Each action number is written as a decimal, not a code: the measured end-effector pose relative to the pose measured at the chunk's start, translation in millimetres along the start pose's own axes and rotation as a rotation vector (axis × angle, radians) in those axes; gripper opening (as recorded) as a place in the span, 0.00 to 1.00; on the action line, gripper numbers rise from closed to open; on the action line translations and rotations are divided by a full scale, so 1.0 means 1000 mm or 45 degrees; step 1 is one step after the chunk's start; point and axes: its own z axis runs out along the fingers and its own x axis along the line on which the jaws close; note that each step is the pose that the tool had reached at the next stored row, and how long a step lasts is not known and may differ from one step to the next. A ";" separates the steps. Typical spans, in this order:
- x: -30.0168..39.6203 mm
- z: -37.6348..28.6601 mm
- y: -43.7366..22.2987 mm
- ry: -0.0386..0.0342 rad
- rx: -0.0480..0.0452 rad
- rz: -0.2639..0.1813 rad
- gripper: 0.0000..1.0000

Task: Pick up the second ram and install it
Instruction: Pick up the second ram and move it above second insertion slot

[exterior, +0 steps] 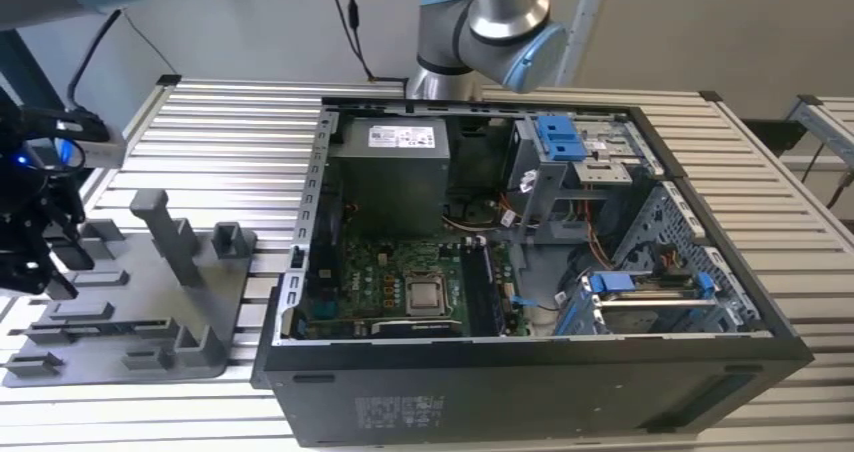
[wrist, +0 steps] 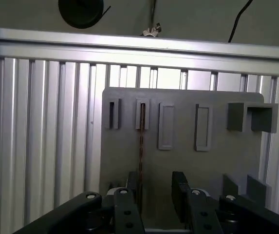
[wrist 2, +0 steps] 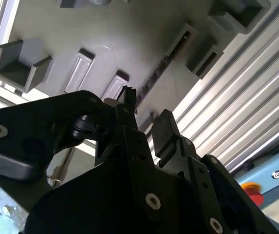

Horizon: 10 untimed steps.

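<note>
The second ram (wrist: 141,141) is a thin dark stick standing on edge in a slot of the grey tray (wrist: 217,161). In the second wrist view the second ram (wrist 2: 155,74) runs away from the fingertips along the grey tray (wrist 2: 105,34). My gripper (wrist: 156,191) hovers open over the near end of the stick, which sits between the fingers, close beside one finger (wrist: 132,187). In the second wrist view the gripper (wrist 2: 146,114) is open too. In the exterior view the gripper (exterior: 54,270) hangs over the tray (exterior: 200,357) at that view's left.
The open computer case (exterior: 534,382) lies at the exterior view's right of the tray, with its motherboard (exterior: 400,282) exposed. Upright pegs (exterior: 171,234) rise from the tray. Everything rests on a ribbed aluminium table (exterior: 227,142). A red button (wrist 2: 252,191) sits past the table edge.
</note>
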 end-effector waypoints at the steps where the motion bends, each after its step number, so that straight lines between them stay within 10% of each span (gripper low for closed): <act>1: 0.0000 0.0018 -0.0001 0.0001 0.000 -0.005 0.42; 10: 0.0095 0.0179 0.0002 0.0001 0.000 -0.013 0.42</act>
